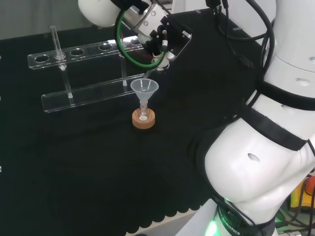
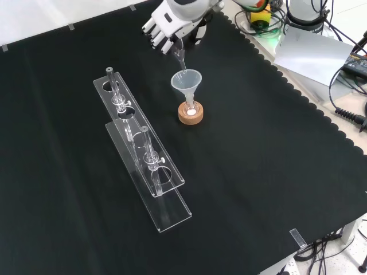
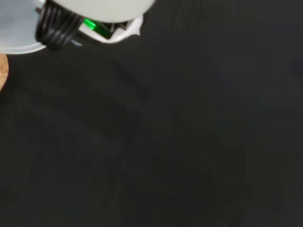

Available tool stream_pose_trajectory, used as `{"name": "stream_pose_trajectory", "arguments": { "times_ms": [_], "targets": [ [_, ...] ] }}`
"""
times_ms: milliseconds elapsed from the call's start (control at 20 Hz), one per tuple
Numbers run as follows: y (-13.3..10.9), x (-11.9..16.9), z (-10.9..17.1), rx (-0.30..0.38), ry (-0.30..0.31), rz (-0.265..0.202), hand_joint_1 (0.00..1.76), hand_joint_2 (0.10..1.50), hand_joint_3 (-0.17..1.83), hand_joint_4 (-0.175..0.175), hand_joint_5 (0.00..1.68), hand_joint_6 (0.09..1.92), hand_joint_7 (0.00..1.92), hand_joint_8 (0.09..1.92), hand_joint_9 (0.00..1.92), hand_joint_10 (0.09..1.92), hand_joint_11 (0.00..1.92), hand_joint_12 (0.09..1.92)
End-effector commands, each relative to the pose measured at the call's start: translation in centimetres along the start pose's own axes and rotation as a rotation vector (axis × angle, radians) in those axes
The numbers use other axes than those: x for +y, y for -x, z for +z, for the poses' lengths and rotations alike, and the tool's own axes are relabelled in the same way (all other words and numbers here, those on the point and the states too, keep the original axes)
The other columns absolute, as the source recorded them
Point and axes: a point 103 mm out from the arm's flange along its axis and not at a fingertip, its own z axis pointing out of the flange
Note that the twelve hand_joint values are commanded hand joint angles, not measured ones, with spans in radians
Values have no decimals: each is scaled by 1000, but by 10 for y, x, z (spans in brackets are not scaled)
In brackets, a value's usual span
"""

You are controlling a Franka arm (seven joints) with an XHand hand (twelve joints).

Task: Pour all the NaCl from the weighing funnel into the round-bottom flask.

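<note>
A: So, where's the weighing funnel (image 2: 179, 57) sitting?

B: Up in the hand (image 2: 166, 23), far side of the cloth (image 2: 258, 172) in the front view. Fingers are curled round its upper end. It's a thin clear piece, hard to make out.

A: Which way is it pointing?

B: Long axis is steeply tilted, well off upright. Lower tip points down into the mouth of the cone funnel (image 2: 186, 82), at or just above the rim. I can't tell if they touch.

A: And the cone funnel?

B: Clear, wide end up, stem dropped straight into the small flask (image 2: 190, 107). Flask stands on a cork ring (image 2: 190, 116), mid cloth in the front view.

A: Anything in the flask?

B: A white patch shows at its bottom in both the head and front views. Grains in the weighing funnel itself are too small to tell.

A: Other ware?

B: A clear rack (image 2: 143, 154), left of the flask in the front view, well apart from it. No tube stands in it in the head view.

A: Wrist camera?

B: Mostly black cloth, a blurred white part of the hand (image 3: 94, 12), and an edge of cork.
</note>
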Motion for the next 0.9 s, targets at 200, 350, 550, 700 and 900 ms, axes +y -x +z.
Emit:
{"name": "stream_pose_trajectory", "arguments": {
  "times_ms": [200,350,550,700,900],
  "targets": [
    [5,3,6,57,18,-8,1082,660,815,175,1099,1046,550,656,746,535,356,1329],
    [7,6,8,92,25,-11,1082,661,816,175,1098,1047,555,658,749,535,361,1326],
    [10,9,13,127,30,-14,1082,661,816,175,1097,1048,559,659,752,535,365,1324],
    [13,11,16,173,40,-23,1082,661,816,175,1097,1049,563,660,754,535,368,1323],
    [16,13,20,192,42,-25,1081,661,816,175,1097,1049,564,660,756,535,370,1321]
  ]
}}
